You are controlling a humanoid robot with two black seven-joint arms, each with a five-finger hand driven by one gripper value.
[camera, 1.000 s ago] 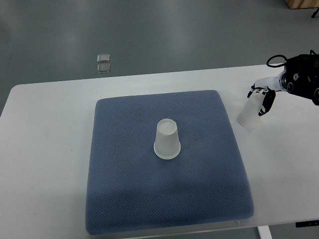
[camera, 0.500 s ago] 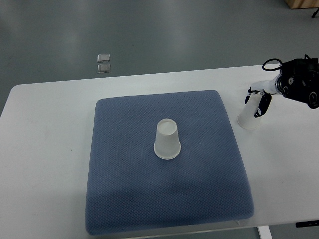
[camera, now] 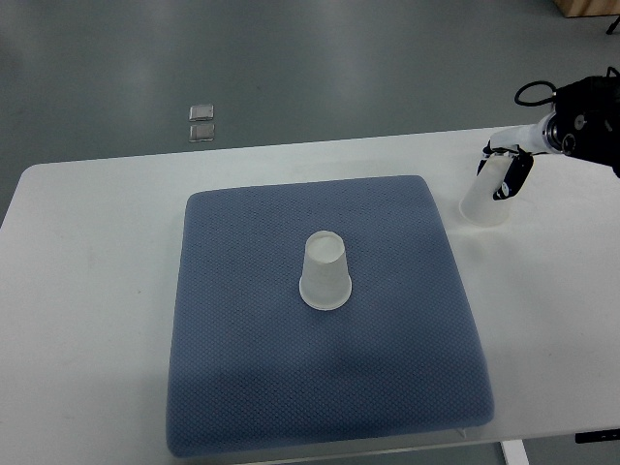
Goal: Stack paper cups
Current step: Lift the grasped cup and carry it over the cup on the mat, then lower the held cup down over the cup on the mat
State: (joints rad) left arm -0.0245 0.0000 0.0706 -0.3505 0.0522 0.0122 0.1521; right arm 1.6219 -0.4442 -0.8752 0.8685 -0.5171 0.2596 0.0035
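Right hand (camera: 508,172) closed on the second cup (camera: 485,197), fingers (camera: 514,180) wrapped round its upper part. Versus half a second ago: hand and cup sit higher in the top view, further toward the far edge of the desk (camera: 97,291); the cup is tilted, base end toward the hand, rim end toward the pad. Whether its rim touches the desk or is lifted clear cannot be told. Right arm enters from the picture's right edge. Left arm not seen.

Count: two paper cups. First cup (camera: 325,271) stands upside down, rim on the blue pad (camera: 252,368), near the pad's middle; position unchanged from the earlier frames. The two cups are well apart, the held one off the pad, beyond its far right corner.

One blue pad, lying flat on the white desk, unchanged. Two small clear squares (camera: 201,123) on the grey floor beyond the desk, one just beside the other.

Both cups inverted or tipped; insides not visible, contents cannot be told
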